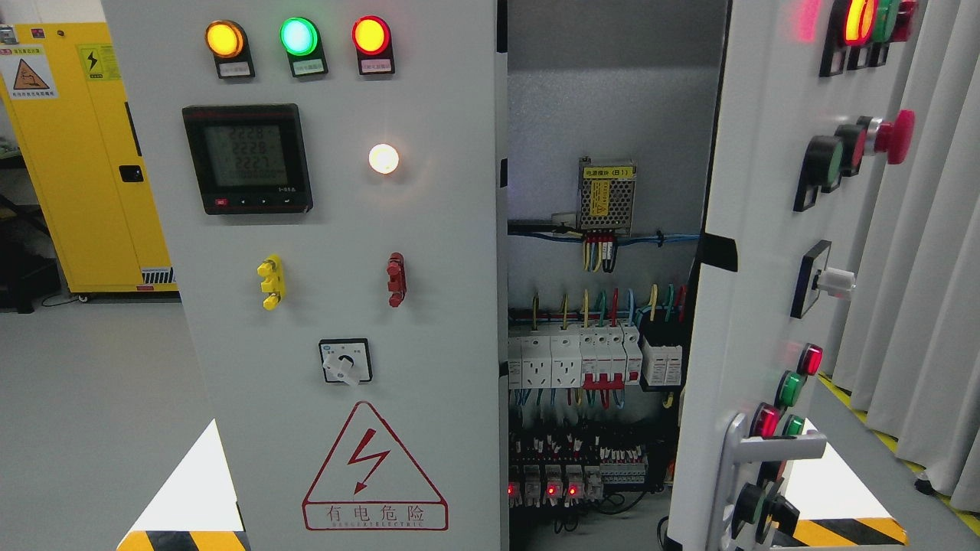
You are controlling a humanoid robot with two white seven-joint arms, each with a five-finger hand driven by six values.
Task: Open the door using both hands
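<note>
At the far left a yellow cabinet (84, 153) is seen, marked with a triangular warning sign and a lightning sticker; the print on them is too small to be read. Next comes the left door (337, 306) of the grey electrical cabinet, which is shut. On it three indicator lamps (298, 37) are lit amber, green and red, a digital meter (246, 158) shows rows of figures that look like 222-something, a white lamp glows, and a rotary switch (345, 361) sits above a red hazard triangle (374, 468) lettered 有电危险. Through the gap in the middle the wiring, a row of breakers (582, 356) and a small power supply (606, 196) with a yellow label are exposed. At the right the right door (754, 268) is swung well open, its buttons seen edge-on and its silver handle (766, 448) low down.

Neither robot hand is shown, so the state of the fingers cannot be told.

The task is judged half done: one leaf open, one shut. Risk is judged to lie in the live interior: a hand brought to the left door's inner edge could stray onto the energised terminals. The protruding red emergency button (892, 136) or the switches could also be knocked by an arm passing the open door
</note>
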